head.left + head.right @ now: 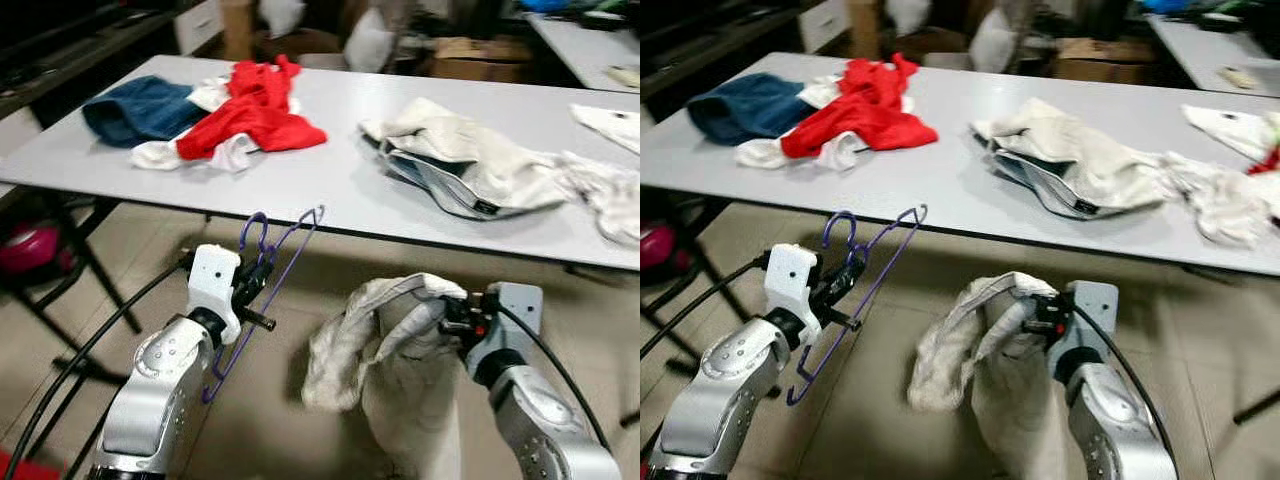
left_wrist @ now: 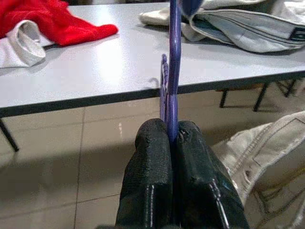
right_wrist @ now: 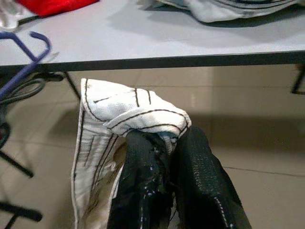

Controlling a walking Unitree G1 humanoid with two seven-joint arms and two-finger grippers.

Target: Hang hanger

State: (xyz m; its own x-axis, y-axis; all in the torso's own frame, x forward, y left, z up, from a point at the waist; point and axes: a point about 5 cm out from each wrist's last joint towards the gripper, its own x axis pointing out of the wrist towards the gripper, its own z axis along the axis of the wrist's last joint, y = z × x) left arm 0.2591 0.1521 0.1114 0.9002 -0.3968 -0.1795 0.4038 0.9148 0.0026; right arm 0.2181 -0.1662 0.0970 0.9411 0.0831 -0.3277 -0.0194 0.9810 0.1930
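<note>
Left hand (image 2: 171,138) clamped on purple hanger (image 1: 285,255); right hand (image 3: 174,143) pinching cream garment (image 1: 385,340).

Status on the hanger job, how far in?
Done: left gripper is shut on the thin purple wire hanger; right gripper is shut on the off-white dark-stitched garment, both short of the grey table. Left: garment is not on the hanger yet, nothing hung.

No legible text — none anywhere
</note>
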